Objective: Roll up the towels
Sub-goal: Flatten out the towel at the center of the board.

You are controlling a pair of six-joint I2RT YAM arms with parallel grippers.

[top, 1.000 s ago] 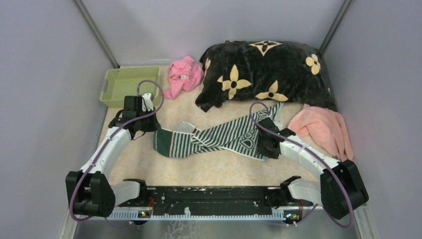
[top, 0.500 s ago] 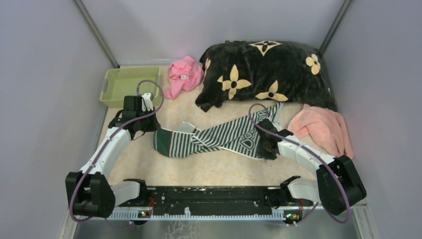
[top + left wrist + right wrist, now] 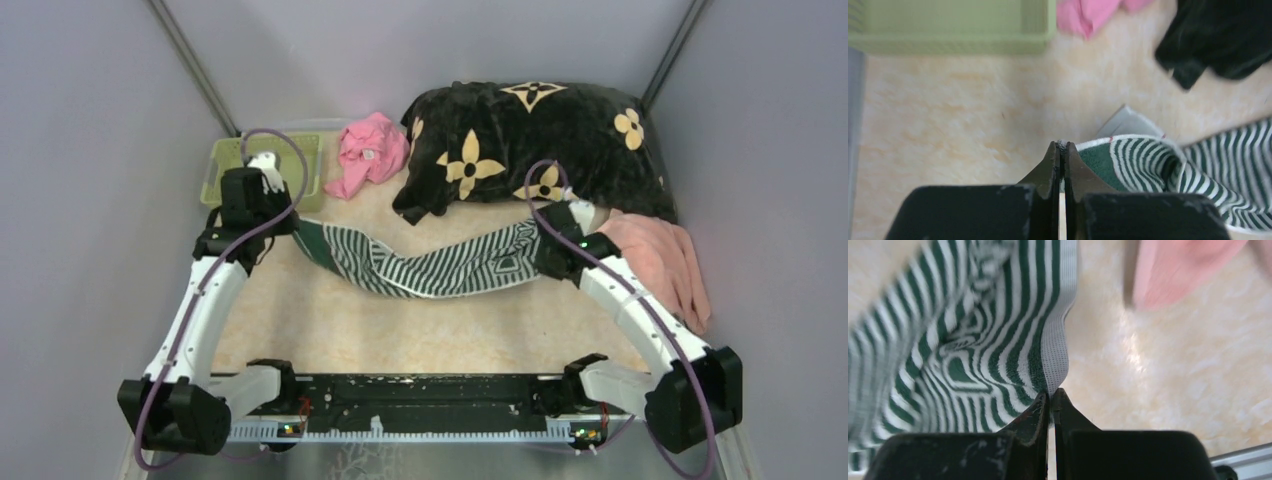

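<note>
Across the middle of the table [image 3: 400,330], the green striped towel [image 3: 430,262] stretches in a sagging span between the two arms; the left gripper [image 3: 1060,150] is pinched together on its white-edged left end, and the right gripper [image 3: 1050,396] is clamped on the hem at its right end; the salmon-pink towel [image 3: 655,255] lies crumpled just right of the right arm; behind, a black flowered blanket [image 3: 530,140], a bright pink cloth [image 3: 370,150] and a green basket [image 3: 225,152] sit along the far side
</note>
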